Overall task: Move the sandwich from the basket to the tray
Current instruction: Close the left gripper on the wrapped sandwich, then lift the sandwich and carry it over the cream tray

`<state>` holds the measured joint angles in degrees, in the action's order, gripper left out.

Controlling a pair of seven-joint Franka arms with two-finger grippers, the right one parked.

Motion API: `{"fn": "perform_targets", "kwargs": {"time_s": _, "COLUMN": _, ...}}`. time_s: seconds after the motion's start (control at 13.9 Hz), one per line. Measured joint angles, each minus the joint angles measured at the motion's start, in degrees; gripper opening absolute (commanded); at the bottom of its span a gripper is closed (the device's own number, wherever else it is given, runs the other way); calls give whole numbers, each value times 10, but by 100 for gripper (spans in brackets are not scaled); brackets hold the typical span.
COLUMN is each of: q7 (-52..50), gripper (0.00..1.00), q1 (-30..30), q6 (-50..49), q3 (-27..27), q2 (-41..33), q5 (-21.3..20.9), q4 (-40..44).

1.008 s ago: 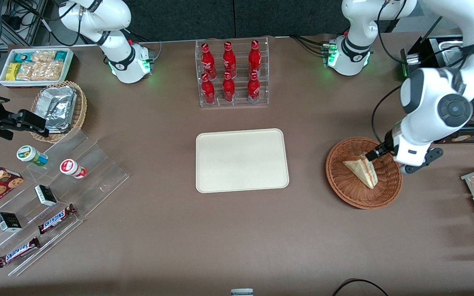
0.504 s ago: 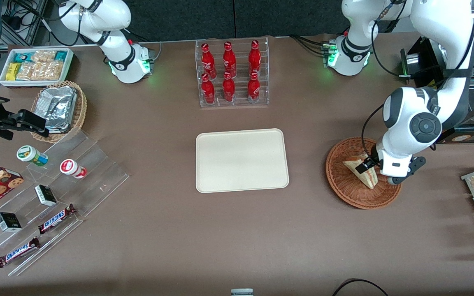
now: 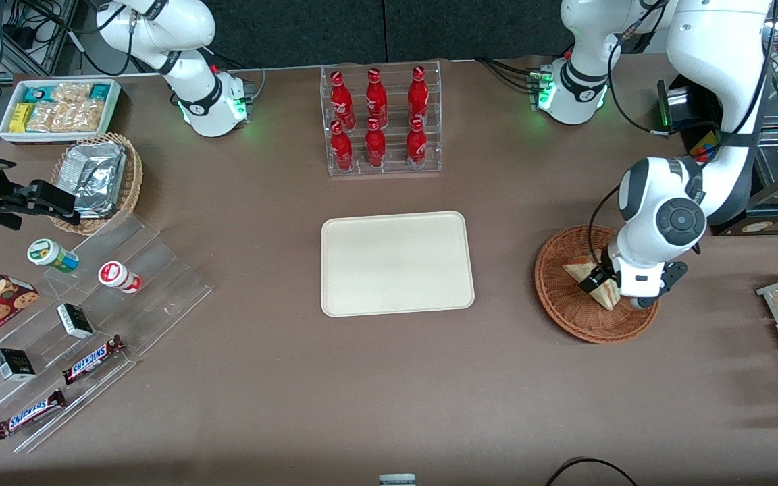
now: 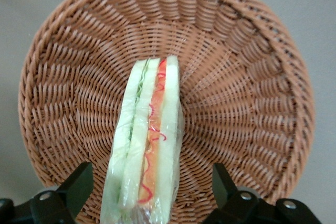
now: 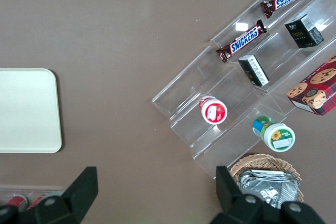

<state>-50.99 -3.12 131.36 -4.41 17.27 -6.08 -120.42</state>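
Brown table (image 3: 281, 378): open end effector (image 4: 149, 192) straddles sandwich (image 4: 149, 150) in basket (image 4: 252, 103).

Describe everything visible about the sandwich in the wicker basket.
The triangular white-bread sandwich wedge looks wrapped in clear film, with green, orange and red filling layers showing along its edge. It stands on edge, filling side up, inside the round reddish-brown wicker basket, resting on its woven floor. The left arm's end effector is lowered around it, open, one black finger on each side, not visibly touching. The cream rectangular plastic tray lies apart, toward the parked arm's end.
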Motion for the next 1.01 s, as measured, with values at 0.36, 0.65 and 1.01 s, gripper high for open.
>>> {"fn": "perform_targets", "kwargs": {"time_s": 0.36, "q7": -31, "gripper": 0, "q1": 0, "q6": -3, "q3": 0, "q2": 14, "q5": 0, "q4": -19}}
{"fn": "perform_targets", "kwargs": {"time_s": 0.65, "q7": -37, "gripper": 0, "q1": 0, "q6": -104, "q3": 0, "q2": 15, "q5": -1, "q4": 25}}
{"fn": "perform_targets", "kwargs": {"time_s": 1.01, "q7": -36, "gripper": 0, "q1": -29, "q6": -253, "q3": -4, "q2": 15, "q5": -1, "q4": 146}}
